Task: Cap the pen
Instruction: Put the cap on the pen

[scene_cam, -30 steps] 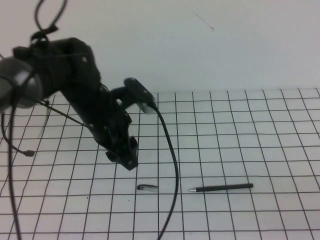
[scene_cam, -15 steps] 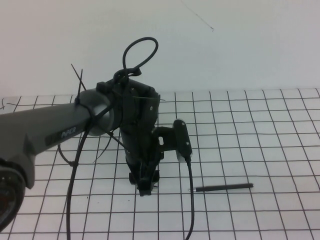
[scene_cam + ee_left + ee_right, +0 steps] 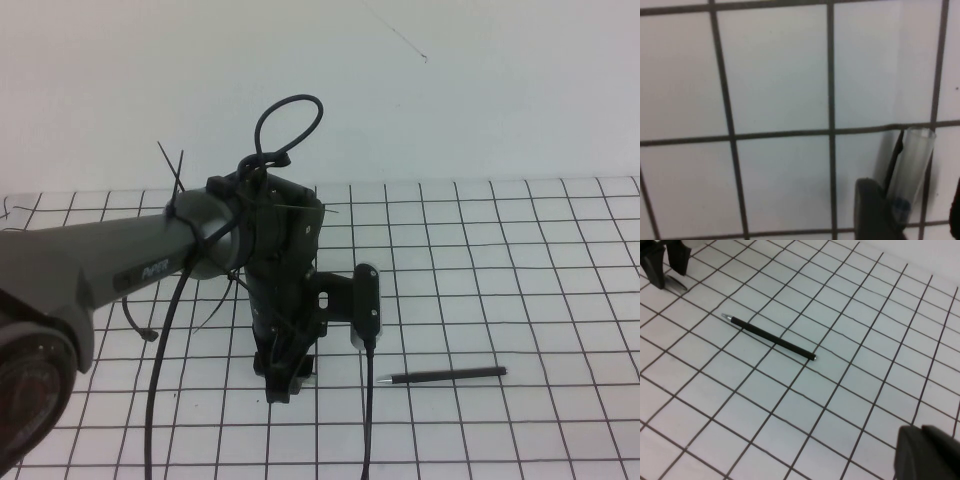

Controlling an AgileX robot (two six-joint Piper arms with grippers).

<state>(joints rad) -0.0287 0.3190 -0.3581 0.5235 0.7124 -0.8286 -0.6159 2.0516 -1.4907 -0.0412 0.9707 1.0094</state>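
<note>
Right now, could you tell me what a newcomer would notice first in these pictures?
The left arm dominates, its left gripper lowered onto the grid mat, jaws open astride the cap. To its right lies the pen, uncapped. The right gripper waits apart, barely in view.

Left arm: a dark grey tube marked with pale lettering, ended by a black left gripper (image 3: 285, 385); black cables and zip ties are attached.

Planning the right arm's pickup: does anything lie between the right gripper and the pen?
Nothing visible does. The pen lies alone on bare grid between the right gripper and the left gripper, which stands over the cap beyond its tip.
</note>
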